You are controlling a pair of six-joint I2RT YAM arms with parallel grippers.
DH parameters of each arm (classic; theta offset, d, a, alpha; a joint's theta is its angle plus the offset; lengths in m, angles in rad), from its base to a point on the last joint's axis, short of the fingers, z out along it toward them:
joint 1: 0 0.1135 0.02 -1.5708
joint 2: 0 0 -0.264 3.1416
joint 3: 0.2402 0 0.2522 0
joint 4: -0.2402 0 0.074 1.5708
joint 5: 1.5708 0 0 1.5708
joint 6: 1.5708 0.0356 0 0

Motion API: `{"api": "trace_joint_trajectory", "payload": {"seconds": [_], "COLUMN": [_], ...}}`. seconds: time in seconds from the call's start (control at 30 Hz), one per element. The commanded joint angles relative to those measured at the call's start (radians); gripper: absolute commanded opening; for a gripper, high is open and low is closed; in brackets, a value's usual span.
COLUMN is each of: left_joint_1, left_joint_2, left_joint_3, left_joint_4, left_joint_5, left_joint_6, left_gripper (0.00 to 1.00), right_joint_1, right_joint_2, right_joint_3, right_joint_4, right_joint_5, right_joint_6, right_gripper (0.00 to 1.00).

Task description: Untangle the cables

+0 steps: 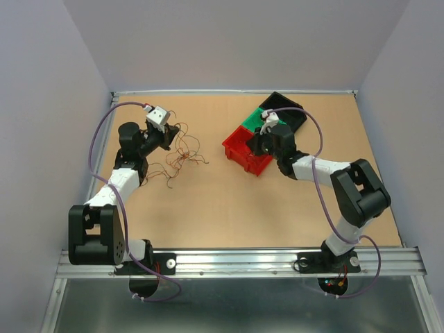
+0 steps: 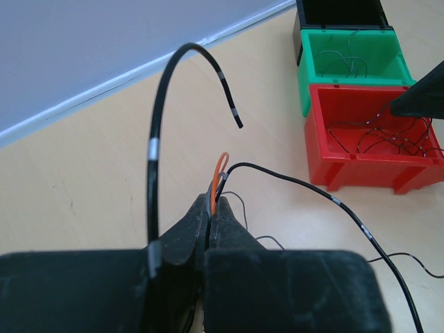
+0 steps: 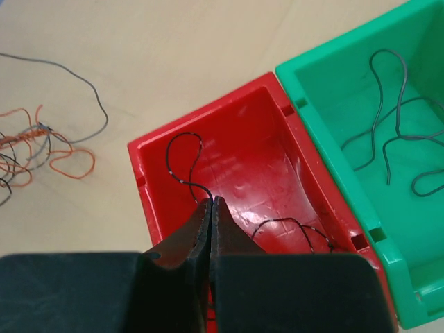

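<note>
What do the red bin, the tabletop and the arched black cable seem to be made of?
Red bin: probably moulded plastic, glossy; light reflects on its smooth floor.
Tabletop: matte tan board, perhaps wood fibre or laminate; no grain shows.
Black cable: likely plastic-coated metal wire, smooth with pale bands; it holds an arch unsupported.

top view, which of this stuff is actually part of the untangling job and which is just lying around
Part of the job: wire tangle; orange wire pinched in the left gripper; black wire pinched in the right gripper; red bin and green bin, both holding loose wires.
Just there: black bin, contents not visible; purple arm cables; metal rail.
</note>
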Motion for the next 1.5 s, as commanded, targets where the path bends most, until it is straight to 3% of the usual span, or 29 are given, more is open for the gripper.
{"api": "trace_joint_trajectory", "payload": {"seconds": [0.0,0.23,0.33,0.57,0.73,0.87,0.9,0.97,1.0,1.07,1.2,1.47], "left_joint_1": [-0.007,-0.01,-0.016,-0.05,-0.066,-0.088,-0.093,-0.118,-0.122,-0.127,-0.127,-0.127], "left_joint_2": [-0.033,-0.038,-0.044,-0.039,-0.041,-0.042,-0.041,-0.035,-0.033,-0.032,-0.038,-0.041], "left_joint_3": [-0.005,-0.008,-0.011,-0.013,-0.011,-0.002,0.003,0.013,0.016,0.027,0.029,0.038], "left_joint_4": [0.057,0.055,0.057,0.046,0.035,0.011,-0.01,-0.027,-0.035,-0.052,-0.063,-0.083], "left_joint_5": [0.013,0.004,-0.004,-0.042,-0.051,-0.062,-0.068,-0.089,-0.093,-0.094,-0.091,-0.087], "left_joint_6": [0.011,0.017,0.021,0.058,0.072,0.093,0.098,0.112,0.113,0.115,0.11,0.107], "left_gripper": [0.0,0.0,0.0,0.0,0.0,0.0,0.0,0.0,0.0,0.0,0.0,0.0], "right_joint_1": [-0.011,-0.02,-0.02,-0.02,-0.016,-0.013,-0.01,-0.002,0.016,0.052,0.147,0.236], "right_joint_2": [0.041,0.26,0.268,0.115,-0.023,-0.105,-0.114,-0.143,-0.152,-0.177,-0.172,-0.068], "right_joint_3": [-0.013,0.175,0.172,0.136,0.079,0.022,0.016,-0.001,-0.004,-0.012,0.026,0.126], "right_joint_4": [0.029,-0.149,-0.149,-0.15,-0.111,-0.028,0.001,0.034,0.052,0.054,-0.007,-0.051], "right_joint_5": [-0.067,-0.08,-0.077,-0.048,-0.088,-0.18,-0.25,-0.347,-0.44,-0.484,-0.496,-0.557], "right_joint_6": [-0.039,-0.048,-0.053,-0.059,-0.059,-0.062,-0.063,-0.091,-0.111,-0.193,-0.33,-0.387], "right_gripper": [0.01,0.01,0.01,0.28,0.4,0.64,0.75,0.82,0.83,0.83,0.84,0.84]}}
